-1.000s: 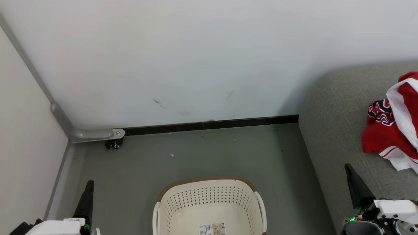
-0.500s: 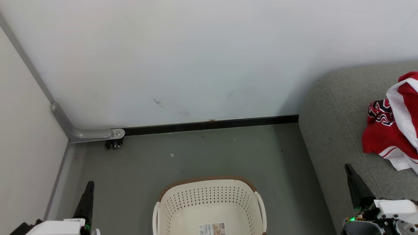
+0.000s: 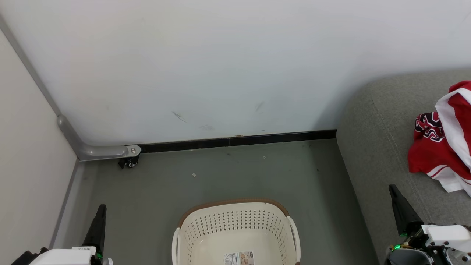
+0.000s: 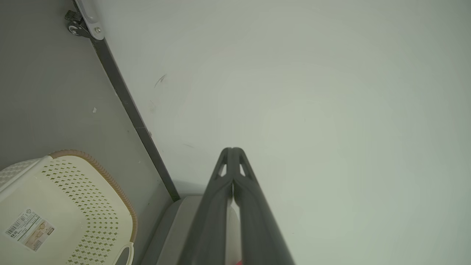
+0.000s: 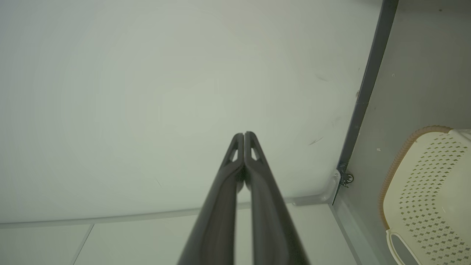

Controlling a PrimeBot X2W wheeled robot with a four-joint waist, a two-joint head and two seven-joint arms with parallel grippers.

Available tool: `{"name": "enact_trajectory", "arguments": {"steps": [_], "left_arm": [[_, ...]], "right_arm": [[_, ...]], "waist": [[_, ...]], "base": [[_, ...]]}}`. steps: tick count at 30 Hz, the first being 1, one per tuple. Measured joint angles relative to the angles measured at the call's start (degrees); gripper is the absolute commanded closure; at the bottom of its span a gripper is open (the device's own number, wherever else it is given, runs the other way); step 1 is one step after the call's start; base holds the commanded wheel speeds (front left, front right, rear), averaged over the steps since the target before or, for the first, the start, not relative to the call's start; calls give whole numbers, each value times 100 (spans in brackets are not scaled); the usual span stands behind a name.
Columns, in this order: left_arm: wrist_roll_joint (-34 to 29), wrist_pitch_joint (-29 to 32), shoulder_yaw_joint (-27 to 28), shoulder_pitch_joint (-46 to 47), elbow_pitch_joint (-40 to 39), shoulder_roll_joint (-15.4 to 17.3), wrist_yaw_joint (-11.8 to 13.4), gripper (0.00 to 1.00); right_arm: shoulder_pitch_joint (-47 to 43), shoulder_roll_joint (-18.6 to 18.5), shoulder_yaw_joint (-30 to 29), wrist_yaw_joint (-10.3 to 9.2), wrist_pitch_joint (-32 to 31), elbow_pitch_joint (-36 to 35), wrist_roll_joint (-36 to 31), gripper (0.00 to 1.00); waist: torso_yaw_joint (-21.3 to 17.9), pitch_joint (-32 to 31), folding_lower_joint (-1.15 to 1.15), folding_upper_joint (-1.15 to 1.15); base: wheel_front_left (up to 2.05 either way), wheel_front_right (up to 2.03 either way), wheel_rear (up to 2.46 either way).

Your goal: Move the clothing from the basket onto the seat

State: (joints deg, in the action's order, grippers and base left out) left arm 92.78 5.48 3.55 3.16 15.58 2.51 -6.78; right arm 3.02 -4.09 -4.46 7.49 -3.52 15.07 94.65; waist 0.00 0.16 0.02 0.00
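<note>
Plainly the clothing [image 3: 441,147] is soft, light and floppy — red sports fabric with white stripes and trim, one piece showing black numerals edged in white — so it would bunch and drape when lifted, and I judge a pinch on a thick raised fold would hold better than a thin hem. It lies crumpled on the grey seat [image 3: 371,154] at the right, well apart from the cream basket [image 3: 235,221], whose visible floor carries a label. Left gripper [image 4: 232,150] and right gripper [image 5: 243,134] each have their fingers pressed together, holding nothing
</note>
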Motion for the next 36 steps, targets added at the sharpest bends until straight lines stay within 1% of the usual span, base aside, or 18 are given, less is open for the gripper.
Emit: {"name": "enact_trajectory", "arguments": {"steps": [36], "left_arm": [[0,0,10,5,26,-1,-19,100]], "right_arm": [[20,1,-21,0,-1,5,-1,100]], "waist": [[0,-1,-1,0]], "base": [[0,0,0]]}}
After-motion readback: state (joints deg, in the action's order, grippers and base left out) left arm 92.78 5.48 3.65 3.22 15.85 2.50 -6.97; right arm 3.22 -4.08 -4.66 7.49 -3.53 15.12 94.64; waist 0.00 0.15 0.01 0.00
